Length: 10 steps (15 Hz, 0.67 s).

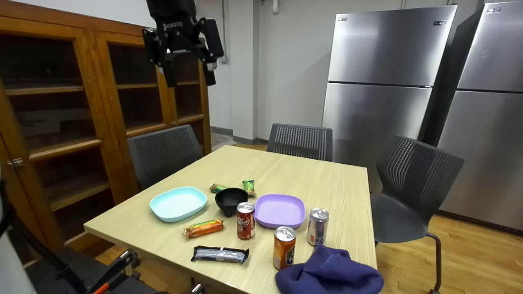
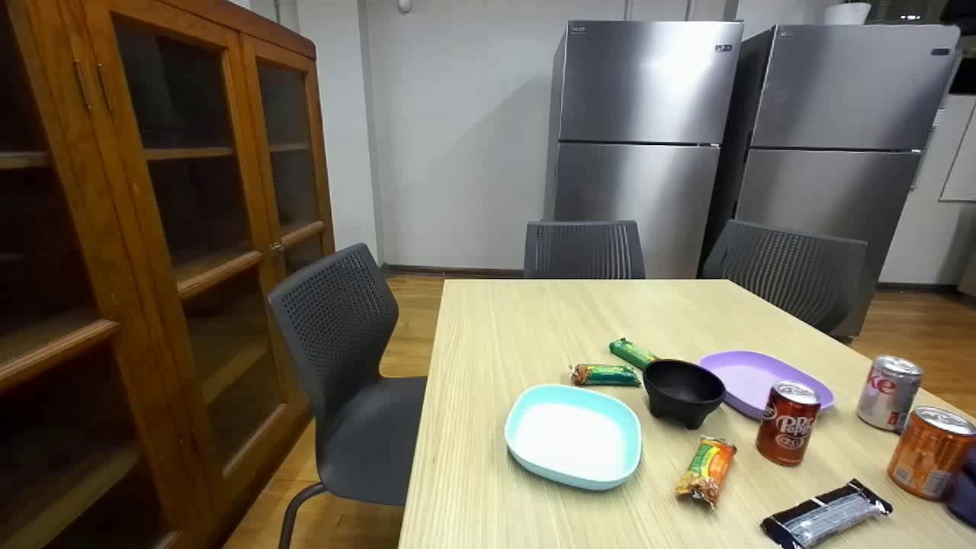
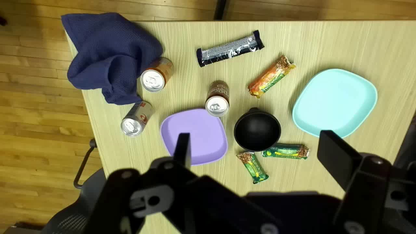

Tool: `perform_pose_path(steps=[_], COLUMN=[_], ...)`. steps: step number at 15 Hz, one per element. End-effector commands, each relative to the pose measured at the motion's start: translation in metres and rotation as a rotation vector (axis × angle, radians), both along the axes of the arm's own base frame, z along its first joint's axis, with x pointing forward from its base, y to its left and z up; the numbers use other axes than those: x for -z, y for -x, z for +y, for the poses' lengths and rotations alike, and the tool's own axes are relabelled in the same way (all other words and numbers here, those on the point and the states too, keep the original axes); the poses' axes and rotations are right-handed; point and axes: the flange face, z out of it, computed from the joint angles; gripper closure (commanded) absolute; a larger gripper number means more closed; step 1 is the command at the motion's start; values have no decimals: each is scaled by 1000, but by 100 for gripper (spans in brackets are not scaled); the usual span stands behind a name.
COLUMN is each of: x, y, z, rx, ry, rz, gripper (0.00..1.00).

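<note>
Green-wrapped bar (image 3: 282, 151), long axis nearly crosswise in the wrist view, brown-printed end (image 3: 303, 151) rightward; pincer (image 1: 190, 79) spread, above the counter (image 1: 327, 173).

2 silver refrigerators (image 2: 640, 91) stand side by side beyond 3 chairs (image 2: 343, 343).

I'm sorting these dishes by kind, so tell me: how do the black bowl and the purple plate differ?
Shape: the black bowl is round, while the purple plate is roughly square with rounded corners. Depth: the bowl is deep; the plate is shallow. Width: the bowl is narrower than the plate. Both stand right way up on the table, with nothing inside them.
</note>
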Motion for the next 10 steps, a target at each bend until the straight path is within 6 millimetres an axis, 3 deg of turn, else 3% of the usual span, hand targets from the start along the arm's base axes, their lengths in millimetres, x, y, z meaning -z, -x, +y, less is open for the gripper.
perform_pose_path(steps=[1, 10], x=[0, 3], y=[0, -1], z=[0, 1], rx=[0, -2], ry=[-1, -9], rz=[2, -1], gripper=[0, 0])
